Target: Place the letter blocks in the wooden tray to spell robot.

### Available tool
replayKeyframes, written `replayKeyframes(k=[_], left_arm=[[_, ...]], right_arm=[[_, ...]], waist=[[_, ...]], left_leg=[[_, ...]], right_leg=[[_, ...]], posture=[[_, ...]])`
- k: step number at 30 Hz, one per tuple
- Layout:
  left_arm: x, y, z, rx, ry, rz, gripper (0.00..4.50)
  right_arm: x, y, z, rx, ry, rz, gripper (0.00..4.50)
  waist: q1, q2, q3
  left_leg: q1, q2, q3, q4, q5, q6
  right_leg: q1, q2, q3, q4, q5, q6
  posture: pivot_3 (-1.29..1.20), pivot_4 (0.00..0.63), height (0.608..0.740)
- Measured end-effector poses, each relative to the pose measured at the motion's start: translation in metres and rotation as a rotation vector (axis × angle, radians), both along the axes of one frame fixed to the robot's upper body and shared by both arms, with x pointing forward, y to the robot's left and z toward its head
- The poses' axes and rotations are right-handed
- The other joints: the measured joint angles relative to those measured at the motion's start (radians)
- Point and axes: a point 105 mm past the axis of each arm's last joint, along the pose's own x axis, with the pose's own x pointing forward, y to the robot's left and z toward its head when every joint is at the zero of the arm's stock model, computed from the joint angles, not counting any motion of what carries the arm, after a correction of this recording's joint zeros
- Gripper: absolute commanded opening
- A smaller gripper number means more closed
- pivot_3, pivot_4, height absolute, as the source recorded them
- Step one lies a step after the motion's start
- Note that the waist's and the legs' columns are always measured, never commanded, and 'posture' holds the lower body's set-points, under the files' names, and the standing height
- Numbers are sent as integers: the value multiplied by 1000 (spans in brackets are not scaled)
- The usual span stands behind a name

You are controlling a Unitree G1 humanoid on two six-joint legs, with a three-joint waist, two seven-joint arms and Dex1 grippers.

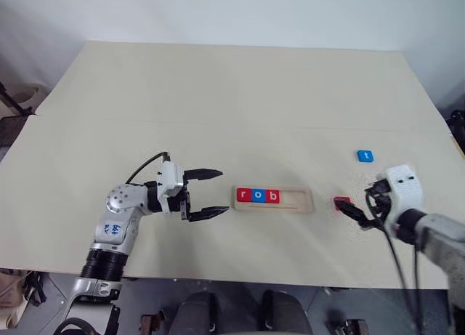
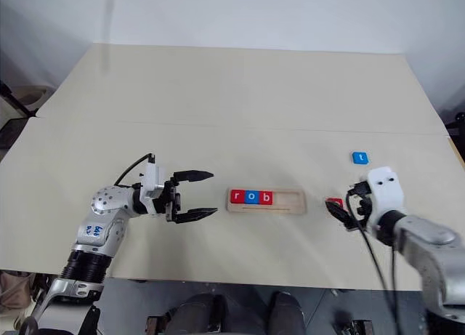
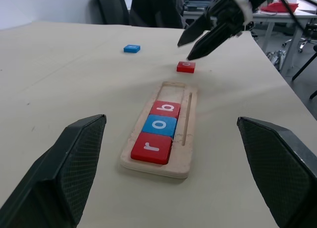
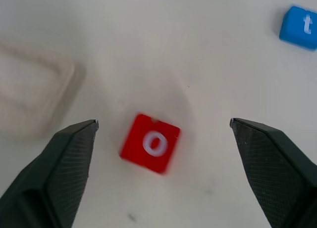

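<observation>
Two grippers of mine sit over the table [image 1: 218, 95], one at each end of the tray. My left gripper [image 1: 211, 193] hangs level above the table just left of the tray, pointing toward it; its fingers [image 1: 207, 174] are spread wide with nothing between them.

The tray [image 1: 299, 200] lies flat near the table's front edge, long side running left to right, between my two grippers. Three blocks sit side by side in its slot, filling the left part: a red r [image 1: 243, 195], a blue o [image 1: 258, 195] and a red b [image 1: 272, 196]. They touch each other and read "rob". The right part of the slot is bare wood.

Just right of the tray, apart from it, a red o block [image 4: 150, 143] lies flat on the table, letter up. My right gripper [image 4: 161, 134] points down at it, tilted forward. Its fingers [image 4: 54, 173] are spread far apart, one to each side of that block, and neither touches it. In the head views the fingertips overlap the block, reaching to about its left edge.

Farther back and to the right, a blue t block [image 1: 365, 155] lies flat on the table, well apart from the tray and near the red o block, letter up, with nothing touching it.
</observation>
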Motion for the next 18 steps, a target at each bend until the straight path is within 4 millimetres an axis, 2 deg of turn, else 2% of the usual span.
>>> replayKeyframes(k=[7,12,18], left_arm=[[-7,-2,5,0,-1,-37,4500],[-10,-5,8,-4,4,-64,4500],[-15,-6,12,17,-4,-99,4500]], right_arm=[[15,-8,5,-95,-23,423,4487],[33,-9,-2,-143,7,595,4487],[37,-10,-18,-202,97,731,4487]], waist=[[-4,-1,0],[-3,-1,1],[-1,-1,1]], left_leg=[[2,0,0,1,0,0],[2,1,-1,2,0,0],[2,2,-4,2,0,0]], right_leg=[[3,0,0,0,0,0],[4,0,-2,-1,0,0],[7,0,-5,-4,0,1]], posture=[[0,150,740],[0,150,740],[0,150,740]])
